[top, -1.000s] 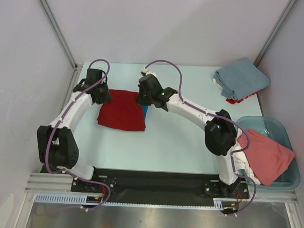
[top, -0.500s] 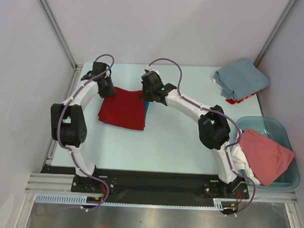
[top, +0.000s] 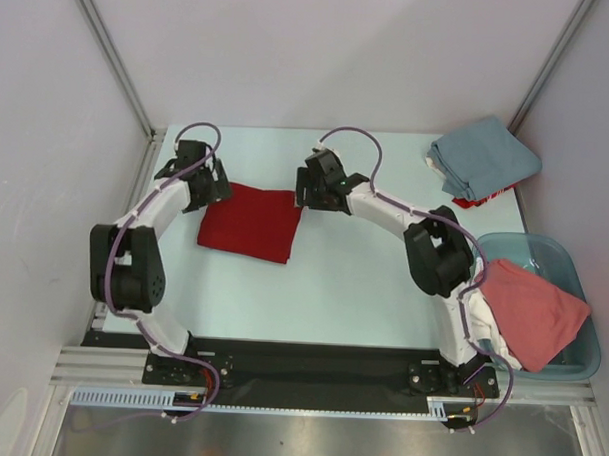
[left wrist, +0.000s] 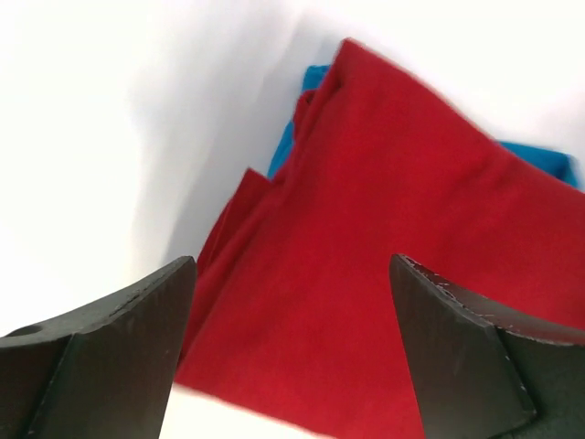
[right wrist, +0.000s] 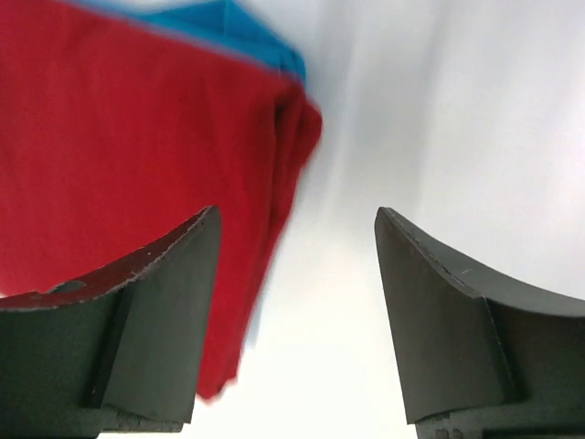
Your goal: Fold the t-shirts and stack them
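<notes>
A folded crimson red t-shirt [top: 249,220] lies flat on the table between the two arms, on top of a blue t-shirt whose edges peek out in the left wrist view [left wrist: 291,137] and the right wrist view [right wrist: 228,27]. My left gripper [top: 218,181] hovers at the red shirt's far left corner, open, with red cloth [left wrist: 366,274] below the jaws and nothing held. My right gripper [top: 304,191] is at the far right corner, open, its jaws over bare table beside the red edge [right wrist: 137,155].
A folded grey-blue shirt [top: 484,156] sits on a small stack at the far right, a red edge showing beneath. A blue plastic bin [top: 562,259] at the right holds a salmon-pink shirt [top: 532,308] draped over its rim. Metal frame posts stand at the back corners.
Both grippers were shut on the red shirt's far corners and have let go. They have drawn outward and the red shirt now lies flat.
</notes>
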